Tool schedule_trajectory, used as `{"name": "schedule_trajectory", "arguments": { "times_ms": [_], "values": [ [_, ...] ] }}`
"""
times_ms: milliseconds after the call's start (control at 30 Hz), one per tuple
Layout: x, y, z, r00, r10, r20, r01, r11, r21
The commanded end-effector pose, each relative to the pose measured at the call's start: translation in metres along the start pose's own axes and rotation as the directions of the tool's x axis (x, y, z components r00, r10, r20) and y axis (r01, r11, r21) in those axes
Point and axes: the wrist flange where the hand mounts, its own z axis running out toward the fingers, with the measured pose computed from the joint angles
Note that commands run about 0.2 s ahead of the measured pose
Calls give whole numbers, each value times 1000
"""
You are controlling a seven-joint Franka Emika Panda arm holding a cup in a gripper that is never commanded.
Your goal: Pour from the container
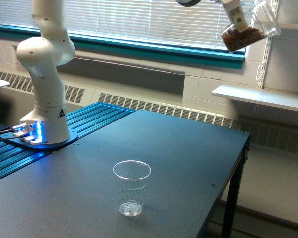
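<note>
The surface [188, 148] carries a dotted cup [132, 187], upright and apparently empty. The container [248, 30], tilted and holding brown pieces, is held high above and well off toward the exterior view's right of that cup; it should be brought over the rim before further tipping. The pincer [237, 19] is clamped on the container, though its upper part is cut off by the frame edge.
</note>
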Motion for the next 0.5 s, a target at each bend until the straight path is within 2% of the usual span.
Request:
{"name": "schedule_trajectory", "arguments": {
  "times_ms": [33,400,500],
  "values": [
    [2,0,-1,1000,-4,-10,4,1000,-10],
    [-11,-7,3,1000,1,6,-1,1000,8],
    [-8,6,8,1000,9,-3,-9,1000,-11]
  ]
}}
